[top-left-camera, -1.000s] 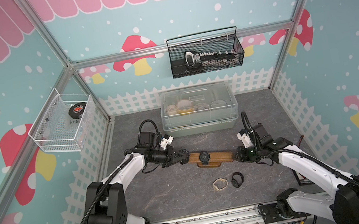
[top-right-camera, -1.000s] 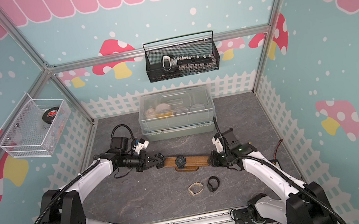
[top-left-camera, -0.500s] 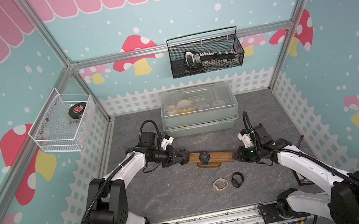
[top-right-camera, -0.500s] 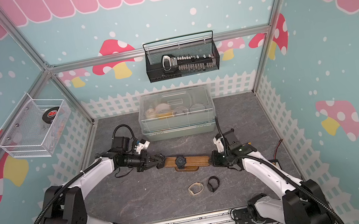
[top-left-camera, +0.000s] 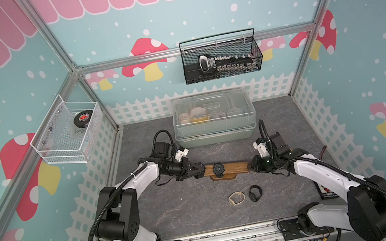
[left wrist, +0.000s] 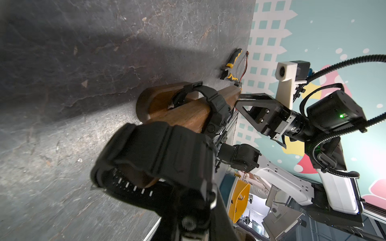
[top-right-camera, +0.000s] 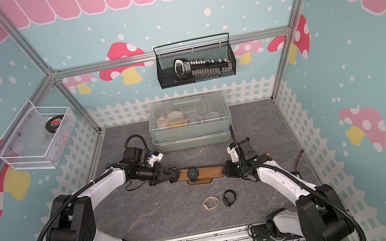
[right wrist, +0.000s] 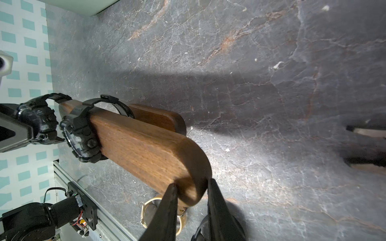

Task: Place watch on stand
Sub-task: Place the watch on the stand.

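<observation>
The watch is a chunky black one with its band buckled into a loop; the left claw is clamped on it at the left end of the stand, and the loop is already started over the bar's rounded tip. The stand lies about mid-counter, its long bar running parallel to the back edge; a mounted watch already sits around the bar near its middle.

The right claw brackets the bar's opposite rounded end, one jaw on each flat side and close against the wood; whether they pinch it yet I cannot tell.

Judging by looks, the watch is light, its case hard and knobbly, and its band a flexible resin that bends but springs back; squeezing across the loop would likely flatten the opening, so the case or the band right beside it seems the better hold. The band may drag on the wood rather than slide; the stand, tall on a small oval base, will probably tip or skid under an end-on push, so bracing the far end looks wise.

A tan watch and a loose black watch lie between the stand and the front edge.
</observation>
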`<action>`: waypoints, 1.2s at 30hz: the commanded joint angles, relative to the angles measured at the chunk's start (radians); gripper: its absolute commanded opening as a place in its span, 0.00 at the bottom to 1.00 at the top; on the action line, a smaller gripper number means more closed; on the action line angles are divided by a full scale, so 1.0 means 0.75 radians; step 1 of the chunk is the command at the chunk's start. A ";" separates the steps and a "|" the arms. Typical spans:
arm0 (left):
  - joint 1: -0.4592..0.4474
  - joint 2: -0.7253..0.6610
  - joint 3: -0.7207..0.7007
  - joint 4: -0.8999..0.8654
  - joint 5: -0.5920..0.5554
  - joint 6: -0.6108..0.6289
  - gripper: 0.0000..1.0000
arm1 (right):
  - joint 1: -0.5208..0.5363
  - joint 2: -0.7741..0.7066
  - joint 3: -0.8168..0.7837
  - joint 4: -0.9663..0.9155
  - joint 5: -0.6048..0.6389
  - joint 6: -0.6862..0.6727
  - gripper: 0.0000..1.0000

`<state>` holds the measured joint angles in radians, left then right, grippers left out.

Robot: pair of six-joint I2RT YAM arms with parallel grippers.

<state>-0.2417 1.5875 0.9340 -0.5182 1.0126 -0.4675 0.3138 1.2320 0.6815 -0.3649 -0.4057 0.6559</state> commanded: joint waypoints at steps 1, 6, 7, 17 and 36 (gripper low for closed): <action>-0.022 0.008 0.030 0.020 -0.017 0.004 0.00 | -0.004 0.040 0.016 0.054 -0.027 0.014 0.23; -0.050 0.020 0.035 0.025 -0.025 0.002 0.00 | -0.003 0.085 0.053 0.074 -0.046 0.013 0.23; -0.055 0.025 0.035 0.028 -0.025 -0.001 0.00 | -0.004 0.090 0.059 0.075 -0.049 0.013 0.23; -0.094 0.066 0.066 0.070 -0.025 -0.035 0.00 | -0.003 0.086 0.061 0.070 -0.062 0.007 0.23; -0.103 0.046 0.063 0.074 -0.037 -0.065 0.34 | -0.003 0.087 0.071 0.046 -0.050 -0.011 0.23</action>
<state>-0.3164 1.6329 0.9585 -0.4786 0.9863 -0.5129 0.3138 1.2961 0.7139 -0.3176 -0.4347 0.6601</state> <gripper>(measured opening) 0.334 0.226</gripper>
